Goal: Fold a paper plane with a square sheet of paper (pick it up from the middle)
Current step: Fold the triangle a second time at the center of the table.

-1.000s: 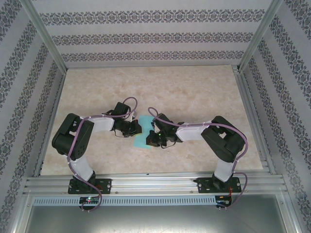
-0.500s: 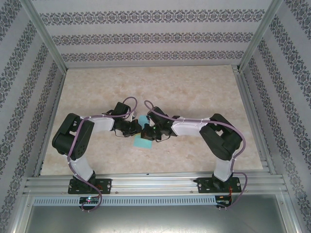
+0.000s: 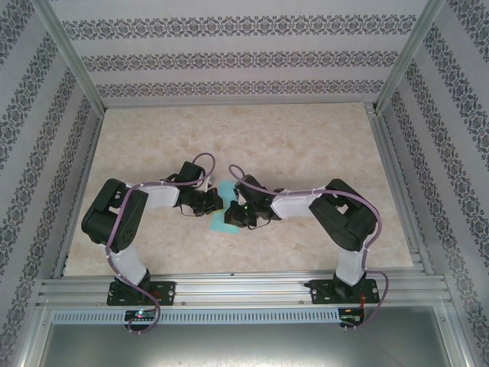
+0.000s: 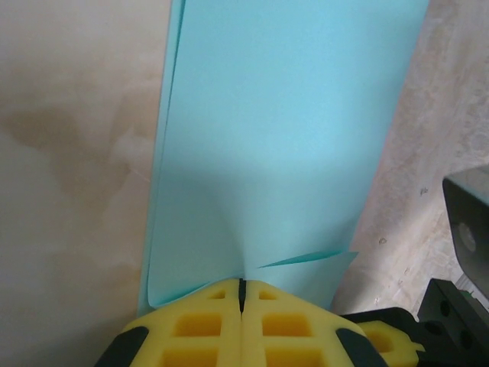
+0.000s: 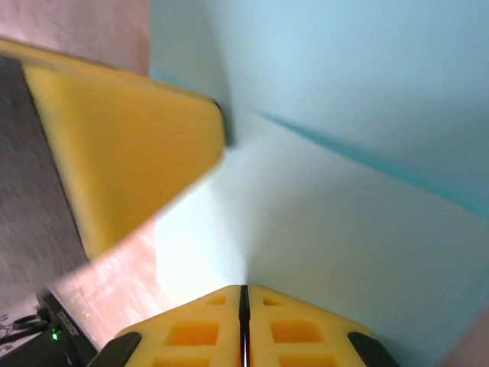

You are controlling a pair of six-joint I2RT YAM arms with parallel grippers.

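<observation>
the sheet of paper point(image 4: 267, 138) is turquoise and plain. it sits about mid-width on the table point(image 3: 252, 145), somewhat towards the near edge, in the narrow gap between my two wrists. seen from my left wrist it runs away from me as a long strip. a second layer shows along its left side, so it is folded over, and a small flap edge sticks out just beside my fingertips. i cannot tell whether it lies flat on the table or is raised a little off it.

my left gripper point(image 4: 241, 294) has its yellow pads pressed together with only a thin dark seam between them, clamped on the near edge of the paper. my right gripper point(image 5: 244, 302) looks the same from its own wrist: pads together, the paper running into the seam, a darker crease line crossing the sheet above. one yellow finger point(image 5: 130, 160) of the left gripper shows there too, its tip against the paper. from above, the two grippers almost meet over the sheet, both arms bent inward.
</observation>
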